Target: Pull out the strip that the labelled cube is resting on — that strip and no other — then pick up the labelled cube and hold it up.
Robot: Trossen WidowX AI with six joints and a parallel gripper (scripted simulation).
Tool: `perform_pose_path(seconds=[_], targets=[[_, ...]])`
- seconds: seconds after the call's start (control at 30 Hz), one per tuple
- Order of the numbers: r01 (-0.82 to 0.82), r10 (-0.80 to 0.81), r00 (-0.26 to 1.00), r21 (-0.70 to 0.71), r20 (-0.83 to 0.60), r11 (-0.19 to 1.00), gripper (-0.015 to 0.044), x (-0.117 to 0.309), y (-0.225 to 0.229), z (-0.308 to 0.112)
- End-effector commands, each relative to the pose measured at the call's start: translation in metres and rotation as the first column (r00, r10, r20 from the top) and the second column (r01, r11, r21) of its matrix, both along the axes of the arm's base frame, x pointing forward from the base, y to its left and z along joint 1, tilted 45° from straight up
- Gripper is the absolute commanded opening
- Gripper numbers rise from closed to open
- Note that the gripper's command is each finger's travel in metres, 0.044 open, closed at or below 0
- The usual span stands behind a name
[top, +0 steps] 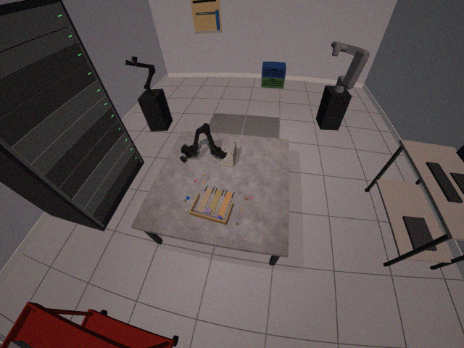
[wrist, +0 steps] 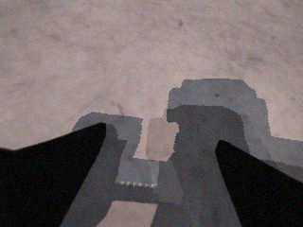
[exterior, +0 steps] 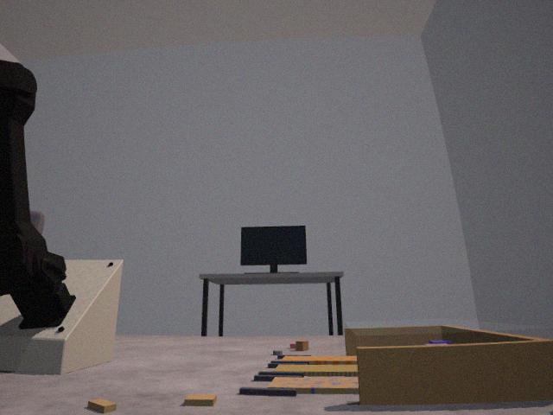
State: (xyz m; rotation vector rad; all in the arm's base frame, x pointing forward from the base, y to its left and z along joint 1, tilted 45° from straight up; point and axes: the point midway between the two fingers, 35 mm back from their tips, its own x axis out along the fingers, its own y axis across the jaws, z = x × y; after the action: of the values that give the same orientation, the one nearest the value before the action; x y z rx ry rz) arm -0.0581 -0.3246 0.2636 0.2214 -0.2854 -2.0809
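My gripper (top: 183,159) (wrist: 162,137) is open and empty above the table, far behind and left of the tray; it is out of view in the exterior view. The wooden tray (top: 208,218) (exterior: 446,375) holds three strips lying side by side: a pale orange strip (top: 204,200) (exterior: 312,382), a yellowish strip (top: 215,200) (exterior: 321,368) and an orange strip (top: 225,204) (exterior: 321,359). Their ends stick out on the tray's open side. Lilac pieces (top: 207,210) lie by the front ends of the left strips, and a blue-violet piece (top: 219,217) by the orange strip. No label is readable, so the labelled cube cannot be told.
Dark thin bars (exterior: 267,392) lie by the strips' outer ends. A pale wedge block (top: 230,159) (exterior: 91,330) stands by the arm's base. Small blocks (exterior: 200,399) (exterior: 101,405) (top: 246,197), a pink piece (top: 195,180) and a blue piece (top: 187,197) lie around the tray.
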Motion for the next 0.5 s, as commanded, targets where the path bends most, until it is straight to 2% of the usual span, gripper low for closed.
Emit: perform_pose_path(seconds=[0.0,0.23,0.47], targets=[[-0.148,0.148,0.989,-0.015,0.010,0.989,0.0400,0.050,-0.009,0.008],[-0.402,0.422,0.900,0.165,-0.111,0.901,0.0400,0.155,-0.002,-0.019],[-0.595,0.678,0.704,0.343,-0.214,0.727,0.0400,0.258,0.041,-0.057]])
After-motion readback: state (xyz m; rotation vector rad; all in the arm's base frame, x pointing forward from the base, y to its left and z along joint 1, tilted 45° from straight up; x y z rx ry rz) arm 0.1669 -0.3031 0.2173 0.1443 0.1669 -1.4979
